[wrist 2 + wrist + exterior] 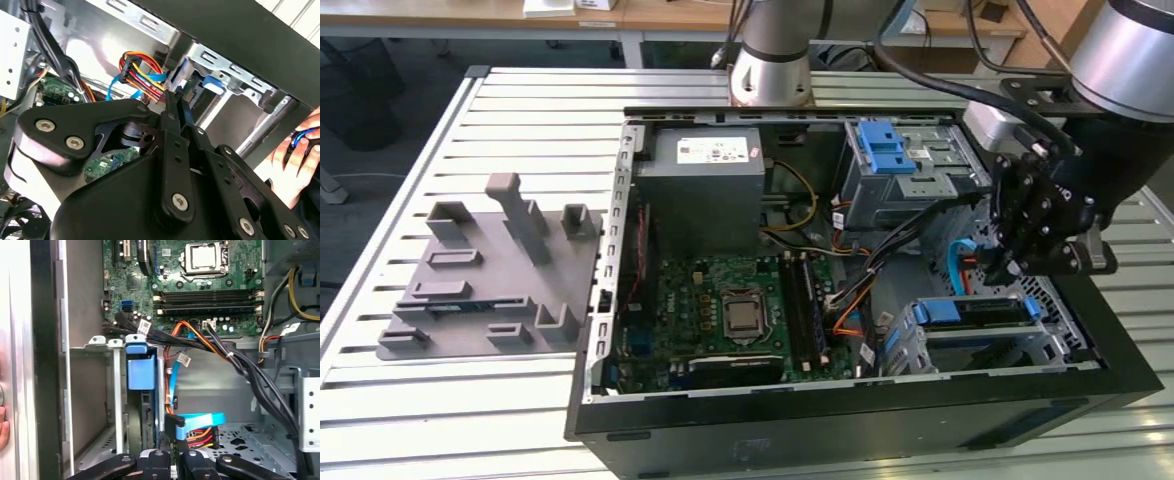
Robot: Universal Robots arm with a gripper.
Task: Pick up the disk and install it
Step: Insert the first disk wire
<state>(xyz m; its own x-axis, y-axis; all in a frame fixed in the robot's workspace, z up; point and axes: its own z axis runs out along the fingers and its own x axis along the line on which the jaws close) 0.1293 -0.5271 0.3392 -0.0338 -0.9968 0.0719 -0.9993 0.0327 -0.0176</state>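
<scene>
The disk (970,312) sits in the lower drive cage (1047,345) at the case's front corner, on the exterior view's right, with its blue side rail up. In the first wrist view the disk (146,422) stands edge-on in that cage under the blue rail (137,371). My gripper (998,272) hangs just above the cage, inside the case. Its fingers are closed on the black connector of the blue data cable in both wrist views (175,94) (172,456). The tips are right beside the coloured power wires (142,70).
The grey power-supply box (707,170) and the upper drive cage with its blue latch (887,150) stand at the back of the case. The motherboard (734,305) lies low in the middle. Black cable bundles (250,375) cross near the gripper. A person's hand (299,155) rests outside the case wall.
</scene>
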